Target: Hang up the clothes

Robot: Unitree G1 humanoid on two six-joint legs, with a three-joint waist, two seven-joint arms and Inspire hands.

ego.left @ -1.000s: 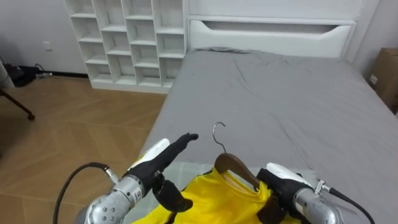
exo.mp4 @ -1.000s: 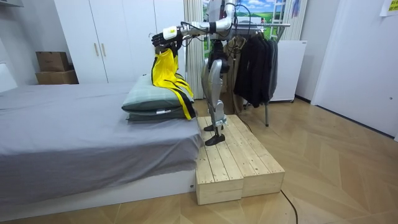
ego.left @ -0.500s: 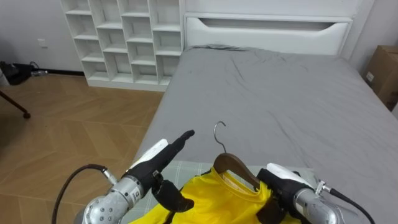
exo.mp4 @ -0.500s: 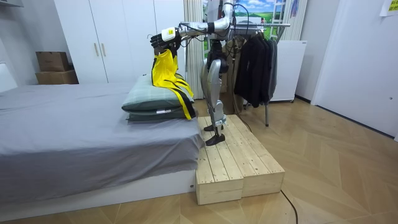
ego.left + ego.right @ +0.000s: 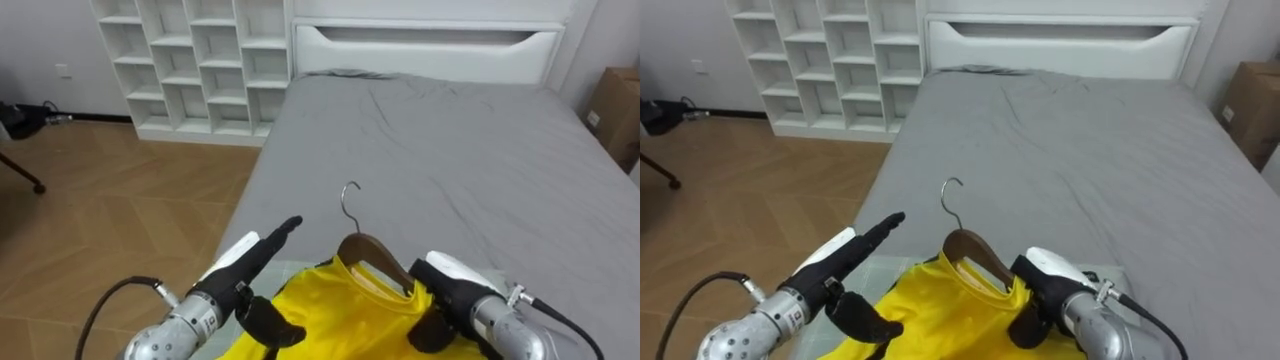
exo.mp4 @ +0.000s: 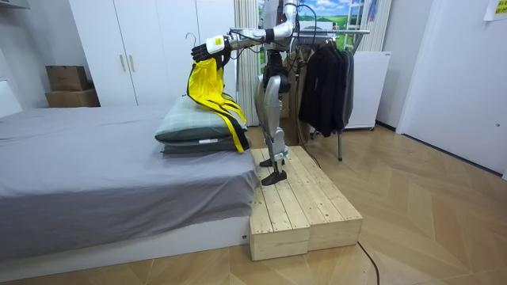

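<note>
A yellow garment (image 5: 340, 320) hangs on a wooden hanger (image 5: 365, 255) with a metal hook, held up in front of me over the bed's foot end. My right hand (image 5: 455, 285) is shut on the hanger's right arm at the garment's shoulder. My left hand (image 5: 240, 265) is at the garment's left shoulder, fingers straight and pointing forward, its dark thumb against the yellow cloth. In the room view I stand on a wooden platform (image 6: 293, 198) beside the bed. There the garment (image 6: 207, 91) dangles above stacked pillows (image 6: 198, 127).
The grey bed (image 5: 450, 150) stretches ahead to a white headboard (image 5: 420, 45). A white cubby shelf (image 5: 190, 60) stands at the far left, a cardboard box (image 5: 620, 105) at the right. A rack of dark clothes (image 6: 325, 79) is behind me.
The hanger and garment have shifted a little; in the room view the hook now shows above the hands.
</note>
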